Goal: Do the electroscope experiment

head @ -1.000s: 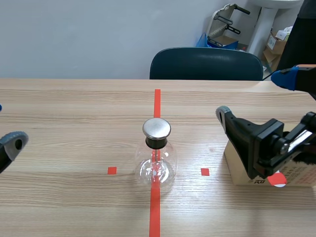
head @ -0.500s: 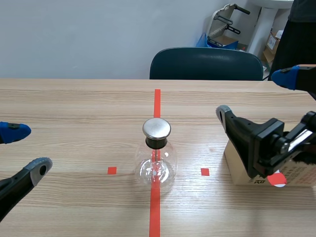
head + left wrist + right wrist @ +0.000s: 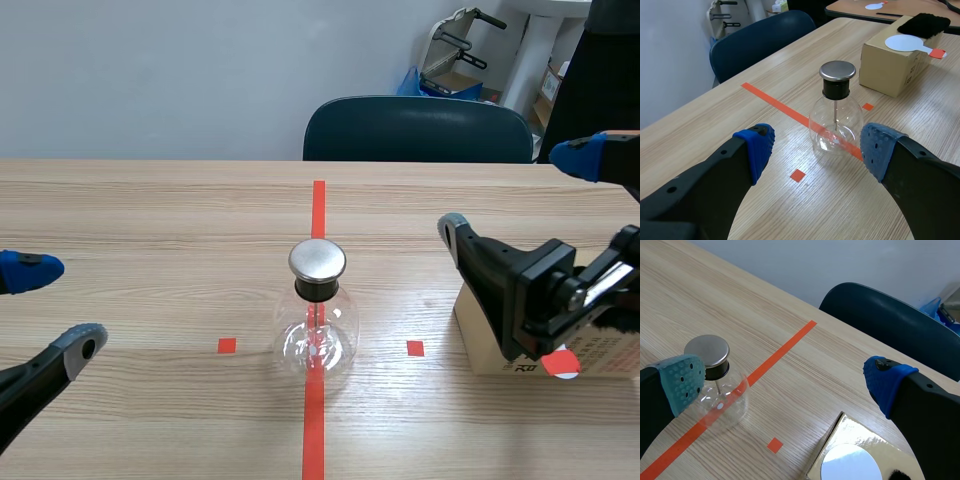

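Observation:
The electroscope (image 3: 317, 318) is a clear glass flask with a black neck and a round metal cap (image 3: 317, 260), standing on the red tape line mid-table. My left gripper (image 3: 55, 308) is open at the table's left, well apart from the flask. In the left wrist view the electroscope (image 3: 836, 120) stands ahead of the open left gripper (image 3: 817, 147). My right gripper (image 3: 515, 195) hangs open over a cardboard box (image 3: 478, 345) at the right. From the right wrist view, the electroscope (image 3: 715, 385) lies ahead of the right gripper (image 3: 784, 380), near its grey-green pad.
On the cardboard box (image 3: 890, 65) lie a white disc paddle (image 3: 910, 42) with a red handle and a black fuzzy cloth (image 3: 930, 22). A dark blue chair (image 3: 418, 128) stands behind the table's far edge. Clutter sits at the back right.
My left gripper has come in from the left edge toward the flask, and its blue finger now shows. The right arm and the flask have not moved.

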You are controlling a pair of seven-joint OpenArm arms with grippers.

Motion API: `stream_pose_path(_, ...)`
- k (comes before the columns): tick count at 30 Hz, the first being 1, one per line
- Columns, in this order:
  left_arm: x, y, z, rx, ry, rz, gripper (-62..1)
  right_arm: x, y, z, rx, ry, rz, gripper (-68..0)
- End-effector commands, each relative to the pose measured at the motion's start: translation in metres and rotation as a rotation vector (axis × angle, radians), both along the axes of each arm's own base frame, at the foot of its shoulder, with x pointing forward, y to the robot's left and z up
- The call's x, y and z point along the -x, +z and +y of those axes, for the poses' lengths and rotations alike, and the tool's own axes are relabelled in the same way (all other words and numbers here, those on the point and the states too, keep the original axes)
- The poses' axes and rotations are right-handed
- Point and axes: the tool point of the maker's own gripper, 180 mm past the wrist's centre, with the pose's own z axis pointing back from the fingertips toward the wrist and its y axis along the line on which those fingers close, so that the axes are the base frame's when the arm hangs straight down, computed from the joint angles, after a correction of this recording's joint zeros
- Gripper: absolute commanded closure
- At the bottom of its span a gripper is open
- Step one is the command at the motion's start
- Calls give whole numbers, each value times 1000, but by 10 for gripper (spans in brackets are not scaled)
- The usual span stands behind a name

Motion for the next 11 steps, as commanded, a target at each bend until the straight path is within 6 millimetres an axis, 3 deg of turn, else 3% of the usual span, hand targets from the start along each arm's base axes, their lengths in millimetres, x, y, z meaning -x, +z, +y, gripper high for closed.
stream_pose_path(1, -2, 6, 1, 17, 8, -21, -388, -2, 6, 0, -15, -2, -22, -679)
stream_pose_path(11, -2, 5, 1, 17, 29, -25, -388, -2, 6, 0, -16, -2, -22, -679)
